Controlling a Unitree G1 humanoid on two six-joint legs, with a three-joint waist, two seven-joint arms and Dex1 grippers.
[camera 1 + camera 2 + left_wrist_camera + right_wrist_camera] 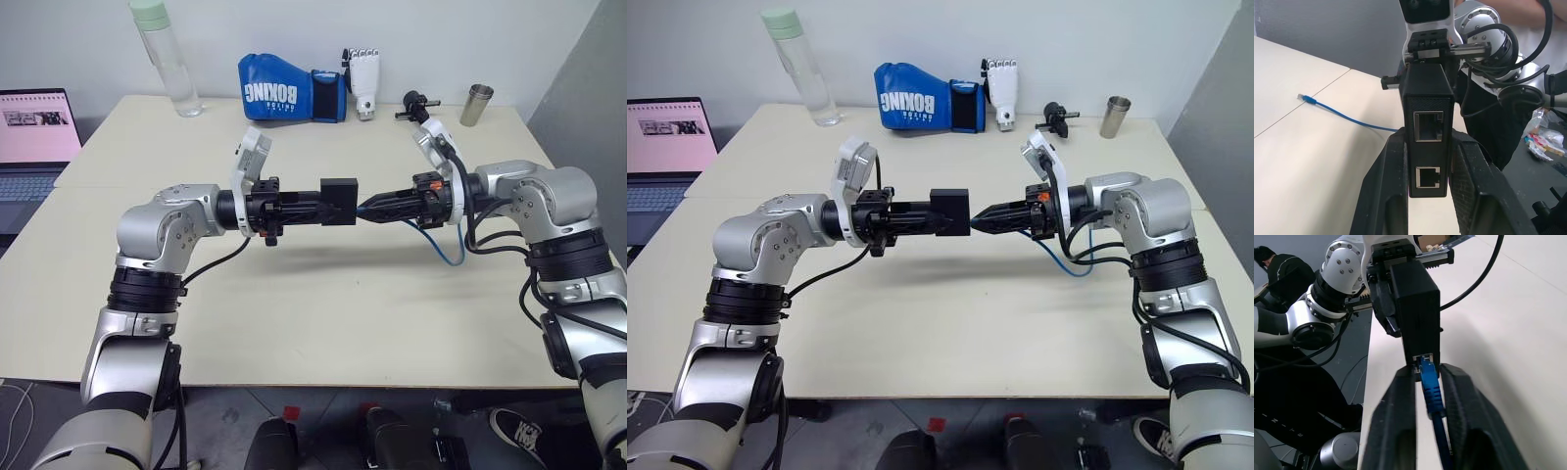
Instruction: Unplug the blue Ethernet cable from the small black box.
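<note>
The small black box (339,201) is up in the air over the bench (294,304), between the two arms. The left gripper (323,206) is squeezed tight on the box. The blue Ethernet cable (1431,390) has its plug in the box's end. The right gripper (364,208) is closed on the cable right at that plug. The rest of the cable hangs down and lies on the bench.

Blue boxing glove (291,94), clear bottle (168,59), metal cup (476,105) along table's (323,304) far edge; laptop (35,137) at left.
</note>
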